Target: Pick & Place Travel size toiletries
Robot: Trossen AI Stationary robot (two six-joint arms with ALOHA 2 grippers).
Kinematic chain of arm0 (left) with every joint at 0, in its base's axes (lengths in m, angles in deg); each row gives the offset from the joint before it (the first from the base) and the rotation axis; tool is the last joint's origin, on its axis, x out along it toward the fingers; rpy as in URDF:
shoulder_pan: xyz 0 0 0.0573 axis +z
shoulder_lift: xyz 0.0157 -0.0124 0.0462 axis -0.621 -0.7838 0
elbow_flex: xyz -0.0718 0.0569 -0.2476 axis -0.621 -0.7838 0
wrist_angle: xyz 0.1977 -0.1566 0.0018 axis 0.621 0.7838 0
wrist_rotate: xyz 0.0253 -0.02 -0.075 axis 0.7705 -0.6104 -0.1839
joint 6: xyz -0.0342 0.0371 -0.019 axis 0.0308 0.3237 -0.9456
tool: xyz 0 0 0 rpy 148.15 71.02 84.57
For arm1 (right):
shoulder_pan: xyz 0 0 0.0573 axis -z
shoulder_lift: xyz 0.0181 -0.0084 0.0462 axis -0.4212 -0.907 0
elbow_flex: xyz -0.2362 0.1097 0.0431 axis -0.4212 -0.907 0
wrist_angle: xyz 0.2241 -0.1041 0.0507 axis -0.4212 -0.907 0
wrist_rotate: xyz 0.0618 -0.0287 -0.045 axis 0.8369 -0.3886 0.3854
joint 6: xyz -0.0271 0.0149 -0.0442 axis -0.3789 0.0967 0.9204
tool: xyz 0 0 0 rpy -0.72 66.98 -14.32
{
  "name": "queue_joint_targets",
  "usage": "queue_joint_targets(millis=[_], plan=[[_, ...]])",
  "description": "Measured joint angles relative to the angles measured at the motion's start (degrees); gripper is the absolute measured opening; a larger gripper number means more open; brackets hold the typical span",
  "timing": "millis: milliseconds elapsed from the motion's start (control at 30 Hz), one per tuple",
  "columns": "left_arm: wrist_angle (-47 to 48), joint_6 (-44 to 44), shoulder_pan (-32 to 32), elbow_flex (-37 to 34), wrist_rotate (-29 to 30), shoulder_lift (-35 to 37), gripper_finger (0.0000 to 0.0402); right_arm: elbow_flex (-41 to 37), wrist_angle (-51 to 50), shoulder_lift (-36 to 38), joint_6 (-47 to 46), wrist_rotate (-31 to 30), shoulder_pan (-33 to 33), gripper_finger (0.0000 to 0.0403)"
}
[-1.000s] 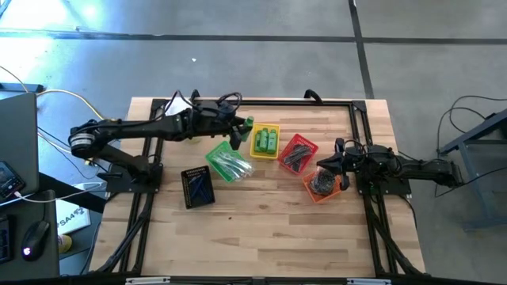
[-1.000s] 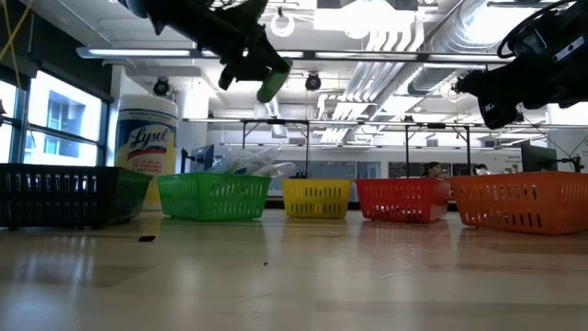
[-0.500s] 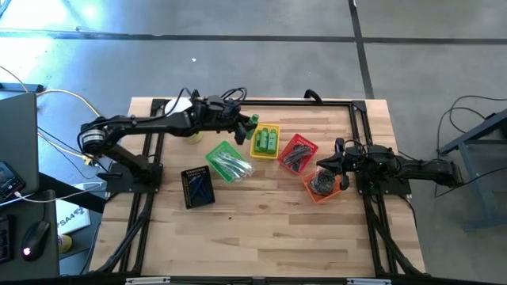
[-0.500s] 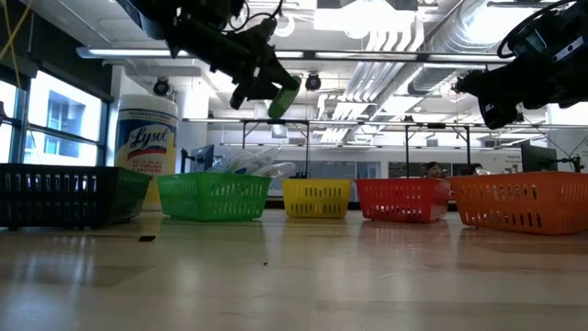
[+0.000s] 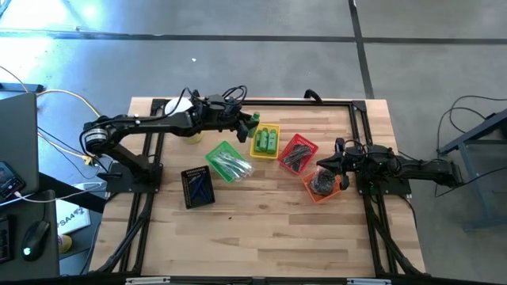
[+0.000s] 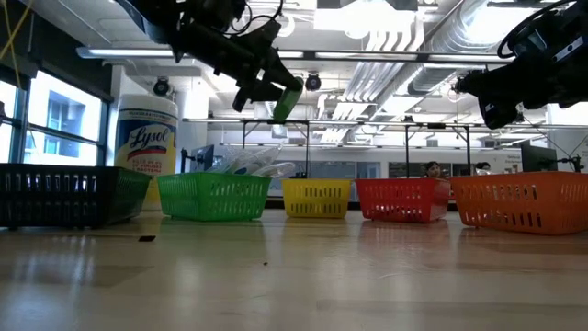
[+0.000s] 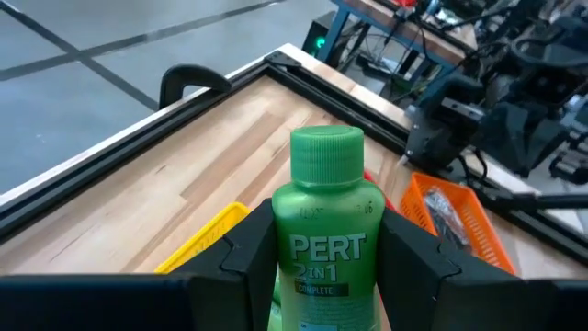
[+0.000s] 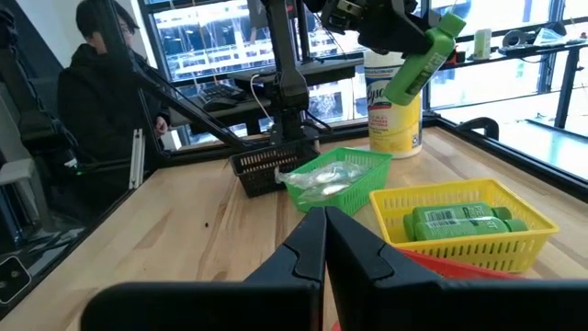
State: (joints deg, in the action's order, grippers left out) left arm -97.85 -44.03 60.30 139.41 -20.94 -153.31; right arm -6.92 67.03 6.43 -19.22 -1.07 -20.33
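Left claw [image 5: 247, 124] holds a green bottle [image 5: 253, 121] clamped at its body between both fingers, cap pointing away from the wrist. The left wrist view shows the label reading PERT 2 in 1. Bottle rides in the air, well above the desk [image 5: 261, 229], at the far-left corner of the yellow basket [image 5: 266, 142]; in the low view it hangs tilted, base end lowest, above the gap between the green basket [image 6: 213, 196] and the yellow one.

Yellow basket already carries two or three matching green bottles, so that is the likely target. Green basket holds clear-wrapped pieces, red basket [image 5: 298, 153] dark sticks, orange basket [image 5: 323, 184] dark grey discs, black basket [image 5: 197, 187] sits nearest the front.

Step in hand, as judged: carry and place. To do it well, the claw should travel a little further so the bottle sits fully over the yellow basket's interior, not its rim, then descend before opening. The tilt suggests lowering close so the bottle lies beside the others instead of bouncing out.

Right claw [image 8: 323, 241] waits over the orange basket, fingers closed together, empty.
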Motion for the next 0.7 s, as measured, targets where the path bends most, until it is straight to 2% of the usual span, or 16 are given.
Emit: queue_joint_targets(millis=[133, 400, 600, 700], plan=[[0.19, -1.89, 0.32, 0.00, 0.78, -0.15, 0.0141, 0.02, 0.02, 0.00, 0.00, -0.13, 0.02, 0.0002], [0.66, -6.15, 0.20, 1.72, 1.62, -5.12, 0.0141, 0.00, 0.24, 0.00, -0.02, -0.11, 0.00, 0.0002], [4.35, -7.53, -0.20, 7.95, 1.38, -10.92, 0.0141, 0.01, 0.38, 0.00, -0.02, 0.09, 0.00, 0.0002], [9.65, -8.55, -0.20, 11.92, 1.41, -13.82, 0.0141, 0.01, 0.36, 0.00, -0.02, 0.09, 0.01, 0.0002]])
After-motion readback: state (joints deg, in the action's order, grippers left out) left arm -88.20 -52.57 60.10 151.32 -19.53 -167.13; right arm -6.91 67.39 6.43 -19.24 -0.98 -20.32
